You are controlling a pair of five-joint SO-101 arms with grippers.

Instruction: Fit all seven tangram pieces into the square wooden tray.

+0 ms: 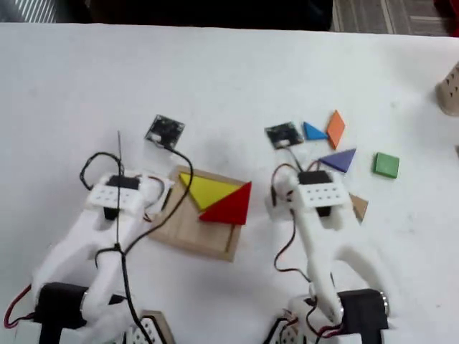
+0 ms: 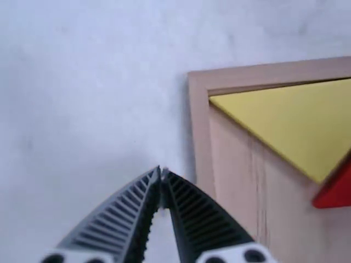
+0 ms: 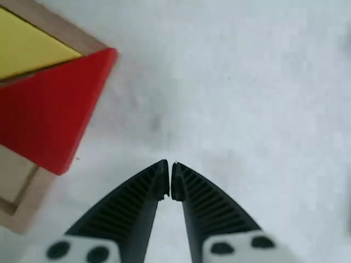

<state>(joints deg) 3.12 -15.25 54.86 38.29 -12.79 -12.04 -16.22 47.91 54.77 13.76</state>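
Two of seven in tray [image 1: 188, 228]: yellow triangle [image 1: 206, 189], red triangle [image 1: 231, 204]. Still outside: blue triangle [image 1: 313, 131], orange rhomboid [image 1: 335, 127], purple triangle [image 1: 339, 160], green square [image 1: 386, 165], tan piece [image 1: 359, 208]. Left gripper [image 2: 160, 178], right gripper [image 3: 169, 178]: jaws together, empty.

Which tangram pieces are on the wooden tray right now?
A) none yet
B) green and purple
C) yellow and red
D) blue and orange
C: the yellow triangle and the red triangle lie on the tray, while the blue piece, orange piece, purple piece and green square sit out on the table.
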